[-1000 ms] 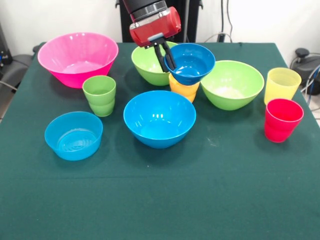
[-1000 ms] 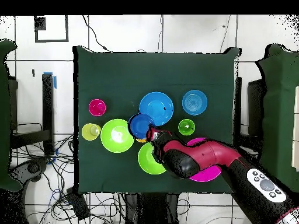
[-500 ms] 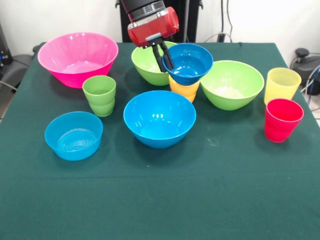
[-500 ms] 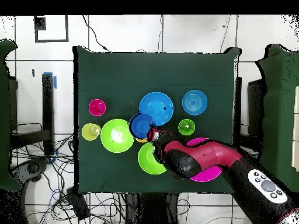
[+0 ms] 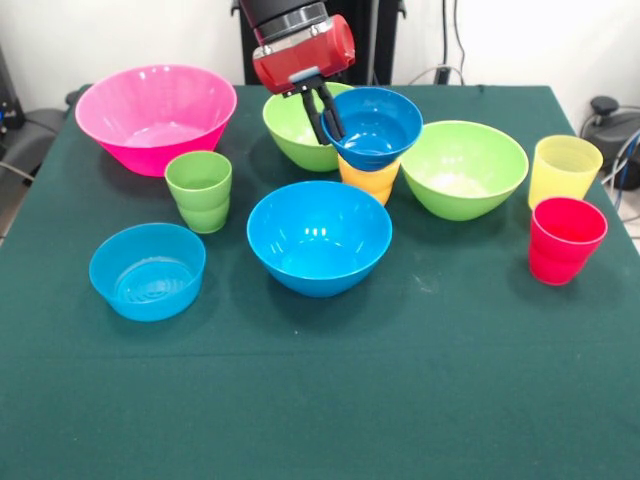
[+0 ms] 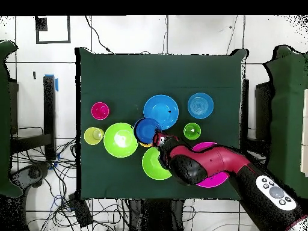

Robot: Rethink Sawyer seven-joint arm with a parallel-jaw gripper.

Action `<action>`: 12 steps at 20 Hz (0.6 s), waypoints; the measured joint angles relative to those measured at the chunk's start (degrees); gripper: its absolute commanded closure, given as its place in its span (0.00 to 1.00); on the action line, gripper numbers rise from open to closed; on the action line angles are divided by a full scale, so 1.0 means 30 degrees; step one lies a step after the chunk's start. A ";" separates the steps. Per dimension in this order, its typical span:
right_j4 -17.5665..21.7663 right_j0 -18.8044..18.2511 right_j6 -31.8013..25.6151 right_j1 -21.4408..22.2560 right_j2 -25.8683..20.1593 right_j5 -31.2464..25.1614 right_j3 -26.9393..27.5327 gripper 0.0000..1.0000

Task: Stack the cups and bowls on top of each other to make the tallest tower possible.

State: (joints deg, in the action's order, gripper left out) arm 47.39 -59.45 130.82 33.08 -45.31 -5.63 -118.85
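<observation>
Lifted slightly, small dark blue bowl (image 5: pixel 372 126) in jaws' grip, above orange-yellow cup (image 5: pixel 368 180), gripper (image 5: pixel 322 110)

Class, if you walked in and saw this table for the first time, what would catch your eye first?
Probably the red gripper at the table's far middle, its fingers pinching the rim of a small dark blue bowl tilted above an orange-yellow cup. Next, the large pink bowl at the back left.

Dark blue bowl (image 5: pixel 372 127), orange-yellow cup (image 5: pixel 369 180), green cloth (image 5: pixel 320 390)
</observation>
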 measured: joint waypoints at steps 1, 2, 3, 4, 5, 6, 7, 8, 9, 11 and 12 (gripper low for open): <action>0.0000 0.0000 0.0000 0.0000 0.0008 0.0000 -0.0008 1.00; -0.0004 0.0004 0.0000 0.0002 0.0028 0.0000 -0.0017 1.00; -0.0004 0.0037 0.0000 0.0002 0.0099 0.0000 -0.0030 1.00; -0.0004 0.0055 0.0000 0.0002 0.0132 0.0000 -0.0036 1.00; -0.0004 0.0092 0.0000 0.0002 0.0207 0.0004 -0.0047 1.00; -0.0004 0.0108 0.0000 0.0002 0.0237 0.0004 -0.0052 1.00; 0.0000 0.0189 0.0000 0.0006 0.0421 0.0000 -0.0080 1.00; -0.0002 0.0202 0.0000 0.0007 0.0476 0.0002 -0.0098 1.00; -0.0004 0.0214 0.0000 0.0008 0.0531 0.0004 -0.0116 1.00; -0.0004 0.0216 0.0000 0.0008 0.0650 0.0004 -0.0176 1.00; -0.0004 0.0216 0.0000 0.0008 0.0680 0.0004 -0.0198 1.00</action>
State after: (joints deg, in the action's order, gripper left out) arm 47.38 -58.80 130.82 33.10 -43.27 -5.62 -119.44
